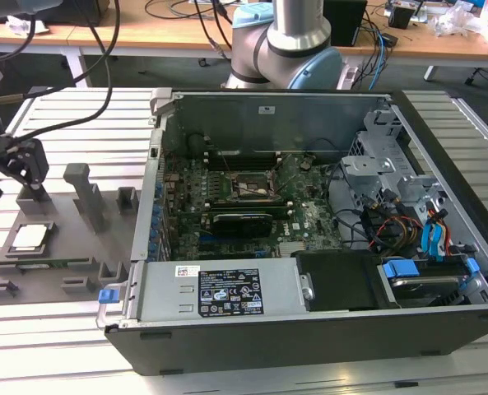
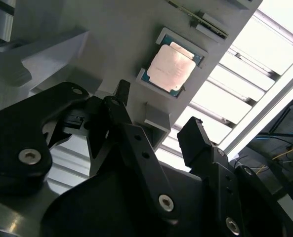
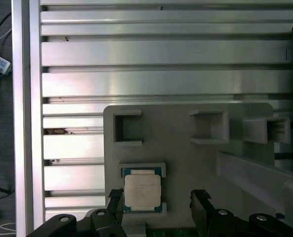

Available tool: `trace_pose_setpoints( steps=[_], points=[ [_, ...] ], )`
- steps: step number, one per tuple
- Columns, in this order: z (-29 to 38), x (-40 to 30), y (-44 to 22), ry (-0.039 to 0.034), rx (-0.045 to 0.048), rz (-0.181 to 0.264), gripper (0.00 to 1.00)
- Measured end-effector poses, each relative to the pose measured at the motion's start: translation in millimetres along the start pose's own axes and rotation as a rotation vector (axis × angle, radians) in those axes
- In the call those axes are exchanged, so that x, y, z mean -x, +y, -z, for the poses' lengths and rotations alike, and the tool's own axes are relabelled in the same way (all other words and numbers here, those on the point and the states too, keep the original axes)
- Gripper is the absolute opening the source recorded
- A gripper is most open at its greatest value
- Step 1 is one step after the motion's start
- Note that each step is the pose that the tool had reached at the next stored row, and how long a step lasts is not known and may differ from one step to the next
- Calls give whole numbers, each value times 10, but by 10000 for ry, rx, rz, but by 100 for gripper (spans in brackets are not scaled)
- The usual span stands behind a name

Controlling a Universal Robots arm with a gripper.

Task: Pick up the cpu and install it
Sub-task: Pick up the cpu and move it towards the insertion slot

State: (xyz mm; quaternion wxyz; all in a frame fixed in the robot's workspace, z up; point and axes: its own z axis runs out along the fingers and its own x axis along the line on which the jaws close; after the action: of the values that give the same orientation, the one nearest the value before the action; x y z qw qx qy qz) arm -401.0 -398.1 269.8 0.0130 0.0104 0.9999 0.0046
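Black gripper [image 3: 157, 195] with its jaws spread wide and nothing between them, hanging just above the grey fixture plate [image 3: 186, 163]. My guess is it's lining up so the fingers [image 3: 115, 197] straddle the chip. On that plate the cpu [image 3: 142, 191] lies flat, silvery top up, in a shallow framed pocket, not touched by the fingers as far as I can tell. The pocket presumably keeps it square for a clean grab. Beside the plate sits the computer case [image 1: 309, 206], lid off, probably so the socket [image 1: 248, 188] is reachable from above.
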Motion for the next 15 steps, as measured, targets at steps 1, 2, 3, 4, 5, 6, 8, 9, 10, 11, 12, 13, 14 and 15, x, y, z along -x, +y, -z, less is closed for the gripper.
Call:
trace_pose_setpoints(
  steps=[1,2,3,4,5,6,8,9,10,11,12,13,14,15],
  points=[
    [-8,0,0,1,0,0,66],
    [-18,0,0,0,0,0,66],
    [-25,-1,0,1,-1,0,66],
    [-30,-1,0,1,0,0,66],
    [-35,-1,0,1,-1,1,66],
    [-43,-1,0,2,-1,0,66],
    [-55,-1,-1,1,-1,0,66],
    [-59,-2,-1,1,-1,0,66],
    [-67,-2,-1,1,-1,0,66],
    [-71,-2,-1,1,-1,0,66],
    [-76,-2,-1,1,-1,0,66],
    [-81,-2,-1,1,-1,0,66],
    [-87,-2,-1,1,0,0,66],
    [-91,-2,-1,1,0,0,66]
  ],
)
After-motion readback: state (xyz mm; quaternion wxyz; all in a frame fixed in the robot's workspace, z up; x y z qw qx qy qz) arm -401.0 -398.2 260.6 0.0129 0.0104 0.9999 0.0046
